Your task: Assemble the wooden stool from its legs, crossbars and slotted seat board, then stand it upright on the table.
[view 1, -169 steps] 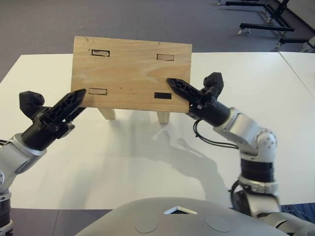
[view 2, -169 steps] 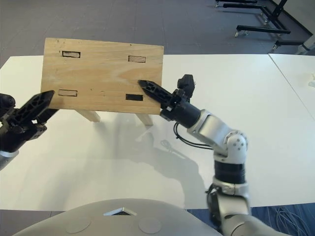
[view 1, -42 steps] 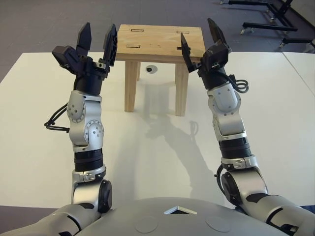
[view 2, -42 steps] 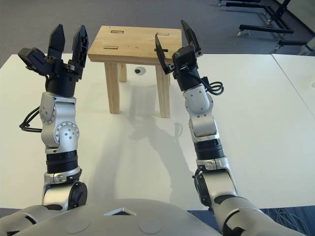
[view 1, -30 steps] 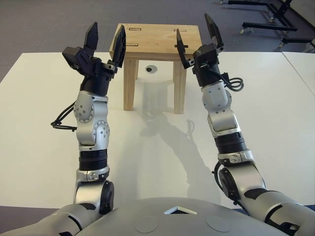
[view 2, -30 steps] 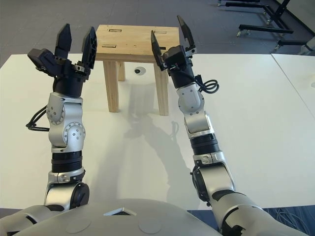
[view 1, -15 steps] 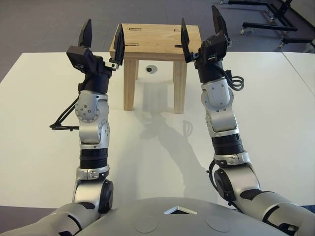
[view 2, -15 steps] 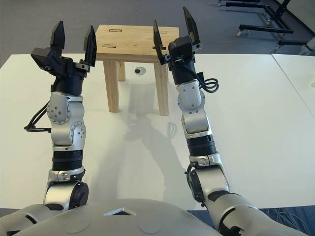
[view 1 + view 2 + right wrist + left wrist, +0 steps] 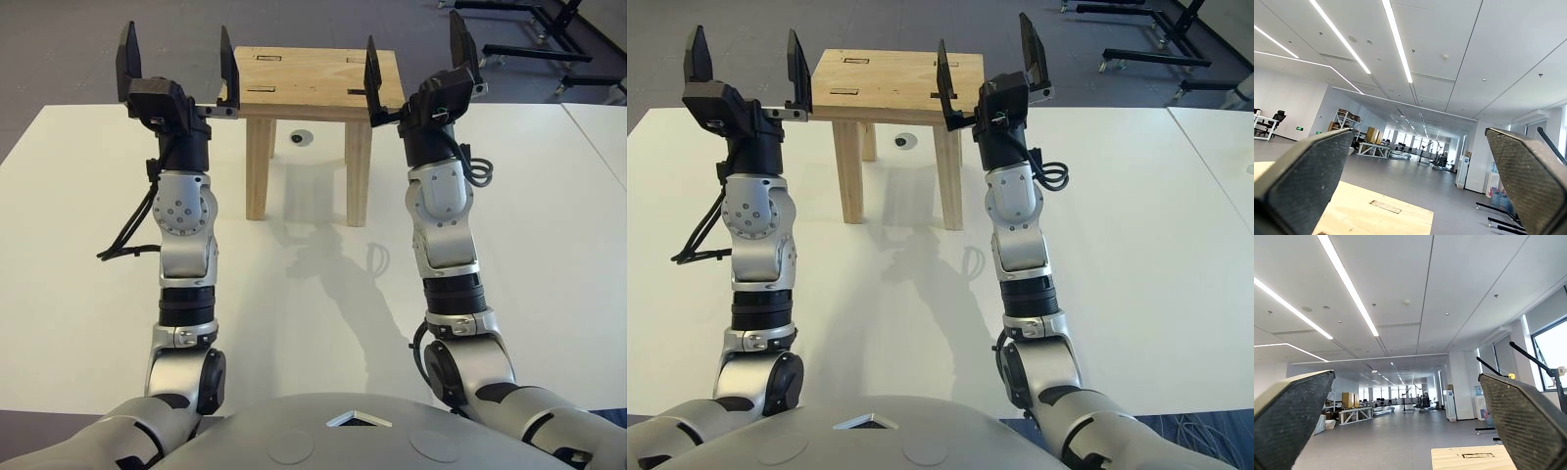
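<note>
The assembled wooden stool [image 9: 312,80] stands upright on the white table [image 9: 549,225], its slotted seat board on top and its legs on the tabletop. My left gripper [image 9: 176,59] is raised at the stool's left side, fingers pointing up and open with nothing between them. At the stool's right side my right gripper [image 9: 419,54] is raised the same way, open and holding nothing. Both are level with the seat and clear of it. A corner of the seat board [image 9: 1471,458] appears in the left wrist view, and the seat board [image 9: 1371,210] also lies low in the right wrist view.
A small whitish round object [image 9: 300,138] with a dark spot lies on the table behind the stool's legs. Black metal frames [image 9: 534,39] stand on the floor at the back right. A second white table [image 9: 602,127] adjoins on the right.
Earlier both grippers held the tilted seat board; the stool now stands upright and released. Since then both arms swung upright, fingers pointing up, beside the seat.
</note>
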`<state>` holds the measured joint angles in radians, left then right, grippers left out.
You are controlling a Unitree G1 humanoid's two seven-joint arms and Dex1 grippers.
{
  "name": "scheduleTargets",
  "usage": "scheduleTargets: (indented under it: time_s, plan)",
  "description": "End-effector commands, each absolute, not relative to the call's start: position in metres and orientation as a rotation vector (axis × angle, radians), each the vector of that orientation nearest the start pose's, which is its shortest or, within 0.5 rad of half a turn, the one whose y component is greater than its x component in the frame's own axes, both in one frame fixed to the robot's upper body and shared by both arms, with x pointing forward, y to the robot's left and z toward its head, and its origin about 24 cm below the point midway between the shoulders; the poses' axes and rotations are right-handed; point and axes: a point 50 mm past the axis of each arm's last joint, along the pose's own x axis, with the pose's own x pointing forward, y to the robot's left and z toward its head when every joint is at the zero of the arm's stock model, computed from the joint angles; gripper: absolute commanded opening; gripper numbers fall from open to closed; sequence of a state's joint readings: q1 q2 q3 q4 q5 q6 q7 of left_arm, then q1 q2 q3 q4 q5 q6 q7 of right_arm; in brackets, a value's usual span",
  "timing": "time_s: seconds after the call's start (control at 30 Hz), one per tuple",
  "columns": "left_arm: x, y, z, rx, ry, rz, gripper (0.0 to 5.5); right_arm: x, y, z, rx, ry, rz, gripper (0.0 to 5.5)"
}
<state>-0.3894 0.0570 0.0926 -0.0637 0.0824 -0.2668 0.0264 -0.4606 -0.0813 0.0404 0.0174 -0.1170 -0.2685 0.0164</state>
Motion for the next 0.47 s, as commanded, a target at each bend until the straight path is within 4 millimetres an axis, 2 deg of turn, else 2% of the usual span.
scheduleTargets:
  time_s: [0.03, 0.23, 0.47]
  plan:
    - [0.299, 0.148, 0.184, 0.106, -0.69, -0.005, 5.39, 0.301, -0.113, 0.184, -0.203, -0.701, 0.15, 4.93]
    - [0.3, 0.141, 0.181, 0.063, -0.672, -0.05, 5.39, 0.299, -0.116, 0.18, -0.212, -0.679, 0.143, 4.93]
    - [0.296, 0.131, 0.178, 0.065, -0.675, -0.136, 5.39, 0.294, -0.109, 0.175, -0.192, -0.65, 0.151, 4.93]
